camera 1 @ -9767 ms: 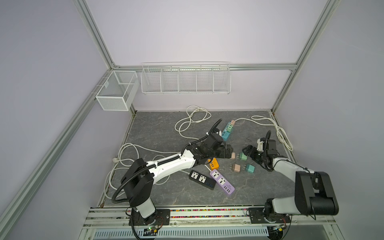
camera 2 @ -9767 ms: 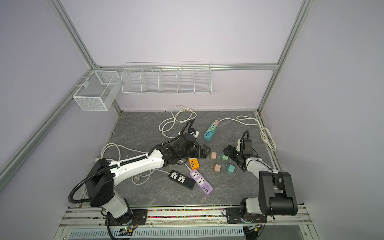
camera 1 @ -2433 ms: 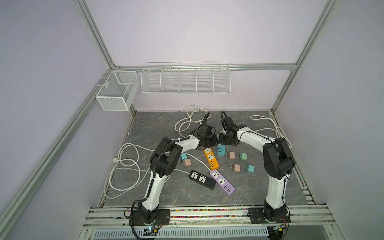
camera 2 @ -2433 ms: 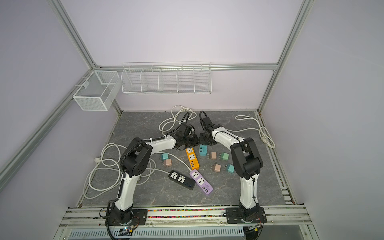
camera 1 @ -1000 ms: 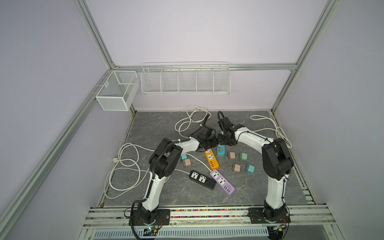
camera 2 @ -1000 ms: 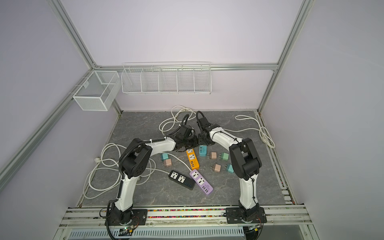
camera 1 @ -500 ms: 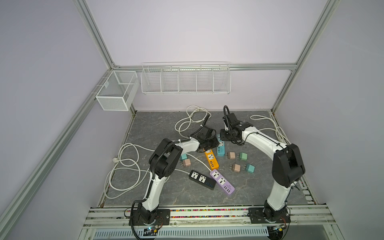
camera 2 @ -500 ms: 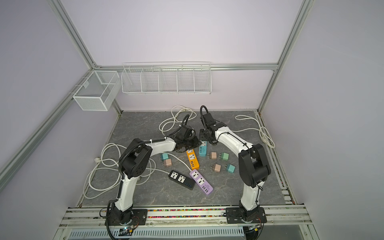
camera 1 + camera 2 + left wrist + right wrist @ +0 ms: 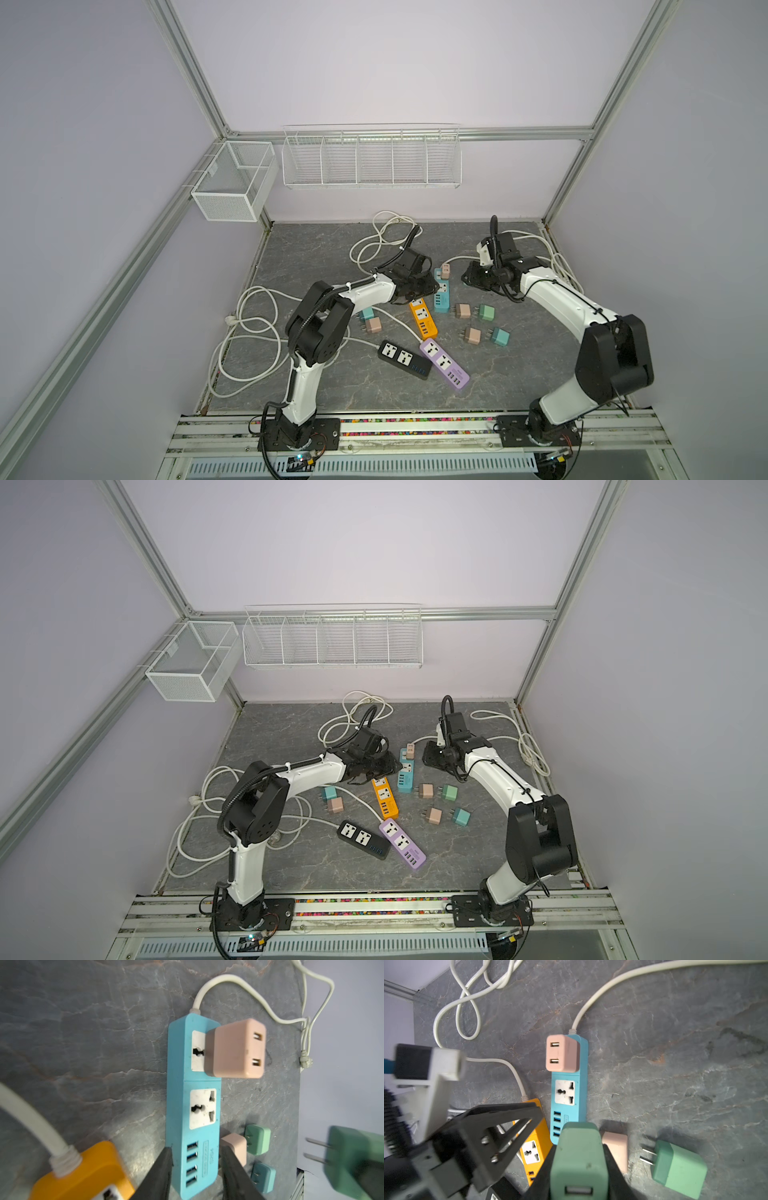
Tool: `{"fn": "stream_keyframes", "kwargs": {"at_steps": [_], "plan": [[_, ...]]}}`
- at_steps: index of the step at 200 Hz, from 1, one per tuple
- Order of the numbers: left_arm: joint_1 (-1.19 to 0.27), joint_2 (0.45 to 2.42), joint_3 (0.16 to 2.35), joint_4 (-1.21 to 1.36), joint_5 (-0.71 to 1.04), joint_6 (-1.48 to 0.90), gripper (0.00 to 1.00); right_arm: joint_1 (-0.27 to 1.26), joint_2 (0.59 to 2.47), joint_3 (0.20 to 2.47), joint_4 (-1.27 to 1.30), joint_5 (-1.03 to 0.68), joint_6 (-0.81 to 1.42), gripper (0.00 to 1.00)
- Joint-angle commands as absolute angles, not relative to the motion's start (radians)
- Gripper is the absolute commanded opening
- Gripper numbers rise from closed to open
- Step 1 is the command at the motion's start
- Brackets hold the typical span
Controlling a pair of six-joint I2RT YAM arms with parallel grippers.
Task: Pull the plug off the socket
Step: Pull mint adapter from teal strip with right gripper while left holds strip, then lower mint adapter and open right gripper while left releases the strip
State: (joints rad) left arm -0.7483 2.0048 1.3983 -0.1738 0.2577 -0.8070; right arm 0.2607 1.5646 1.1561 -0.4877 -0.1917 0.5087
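A blue power strip (image 9: 441, 293) (image 9: 194, 1105) lies on the grey floor, with a pink plug (image 9: 234, 1049) (image 9: 561, 1053) still seated in its far socket; the socket beside it is empty. My left gripper (image 9: 196, 1149) (image 9: 428, 286) is open, its jaws standing on either side of the strip's USB end with a small gap on one side. My right gripper (image 9: 579, 1147) (image 9: 471, 278) is shut on a green plug (image 9: 579, 1159) (image 9: 357, 1159), held off the floor to the right of the strip with its prongs bare.
An orange strip (image 9: 423, 319), a black strip (image 9: 403, 359) and a purple strip (image 9: 444, 362) lie nearer the front. Several loose plugs (image 9: 472, 334) are scattered right of the strips, two more at the left (image 9: 373, 325). White cords (image 9: 249, 328) loop at the left and back.
My right gripper has drawn away to the right from the blue strip with the green plug in it. My left jaws have spread slightly off the strip's sides.
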Motion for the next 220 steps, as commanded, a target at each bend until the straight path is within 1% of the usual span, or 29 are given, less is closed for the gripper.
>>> {"fn": "stream_keyframes", "kwargs": {"at_steps": [1,7,34,85,130,220], "plan": [[-0.752,1.945,1.371,-0.154,0.235,-0.799,0.44,0.212,1.522,1.096,-0.400,-0.362,0.542,0.25],[-0.752,1.937,1.364,-0.149,0.235,-0.799,0.44,0.175,1.524,1.081,-0.384,-0.387,0.548,0.25],[-0.752,1.907,1.335,-0.123,0.248,-0.805,0.47,0.121,1.537,1.019,-0.297,-0.468,0.578,0.25],[-0.764,1.852,1.260,-0.077,0.232,-0.813,0.52,0.080,1.621,0.976,-0.189,-0.510,0.606,0.27],[-0.781,1.848,1.244,-0.064,0.228,-0.814,0.57,0.071,1.698,0.980,-0.128,-0.489,0.614,0.29],[-0.784,1.858,1.253,-0.071,0.227,-0.815,0.59,0.066,1.793,0.990,-0.097,-0.459,0.606,0.34]]}}
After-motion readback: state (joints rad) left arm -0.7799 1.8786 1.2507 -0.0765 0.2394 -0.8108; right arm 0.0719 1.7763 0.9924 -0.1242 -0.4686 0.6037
